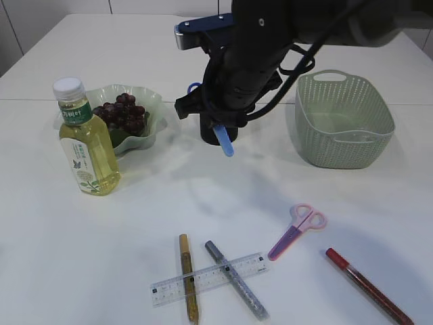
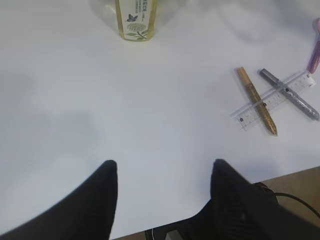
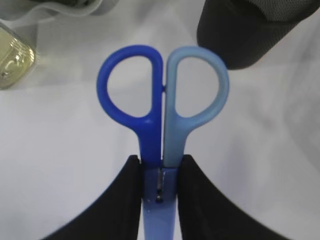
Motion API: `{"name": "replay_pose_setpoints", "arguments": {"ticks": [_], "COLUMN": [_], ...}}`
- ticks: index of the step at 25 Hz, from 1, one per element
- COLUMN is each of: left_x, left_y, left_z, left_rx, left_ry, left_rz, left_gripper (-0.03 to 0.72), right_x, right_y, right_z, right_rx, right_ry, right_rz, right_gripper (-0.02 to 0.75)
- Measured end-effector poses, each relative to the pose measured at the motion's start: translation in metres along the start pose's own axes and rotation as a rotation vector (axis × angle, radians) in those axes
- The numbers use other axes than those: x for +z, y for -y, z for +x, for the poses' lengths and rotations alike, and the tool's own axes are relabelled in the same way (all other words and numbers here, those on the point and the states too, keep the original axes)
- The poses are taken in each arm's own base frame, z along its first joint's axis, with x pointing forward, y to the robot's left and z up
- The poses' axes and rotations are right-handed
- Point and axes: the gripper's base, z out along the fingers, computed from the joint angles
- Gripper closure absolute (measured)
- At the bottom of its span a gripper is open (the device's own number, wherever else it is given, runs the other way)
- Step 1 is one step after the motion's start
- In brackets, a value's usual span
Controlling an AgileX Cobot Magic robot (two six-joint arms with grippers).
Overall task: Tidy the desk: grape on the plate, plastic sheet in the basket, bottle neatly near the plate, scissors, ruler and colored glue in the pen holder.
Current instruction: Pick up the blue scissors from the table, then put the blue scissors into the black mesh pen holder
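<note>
I'm seeing left gripper (image 2: 162,192) hovering spread over bare table, only left wrist showing it; right gripper (image 3: 159,175) pinching blue scissors (image 3: 162,125) beside pen holder (image 1: 218,128), exterior hiding the grip, grapes (image 1: 124,114) sitting plated

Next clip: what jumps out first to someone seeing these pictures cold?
The big black right arm dominates the top centre, its tool shut on blue scissors just by the dark pen holder. Next, the yellow-green bottle stands at left in front of the plate of grapes. Near the front edge a clear ruler lies crossed with gold and silver glue pens, and pink scissors lie to their right.
</note>
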Motion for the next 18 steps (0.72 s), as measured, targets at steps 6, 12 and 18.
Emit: {"name": "replay_pose_setpoints", "arguments": {"ticks": [6, 12, 18], "left_x": [0.000, 0.000, 0.000], "left_y": [0.000, 0.001, 0.003], "left_z": [-0.001, -0.002, -0.003], "left_rx": [0.000, -0.005, -0.015], "left_ry": [0.009, 0.022, 0.034], "left_rz": [0.000, 0.013, 0.039], "left_gripper": [0.256, 0.256, 0.256], "right_x": [-0.031, -0.043, -0.039], "right_y": [0.005, 0.006, 0.020], "right_z": [0.007, 0.003, -0.007], "right_rx": [-0.090, -0.187, -0.191], "right_ry": [0.266, 0.473, 0.602], "right_rz": [0.005, 0.004, 0.005], "right_gripper": [0.556, 0.556, 0.556]}}
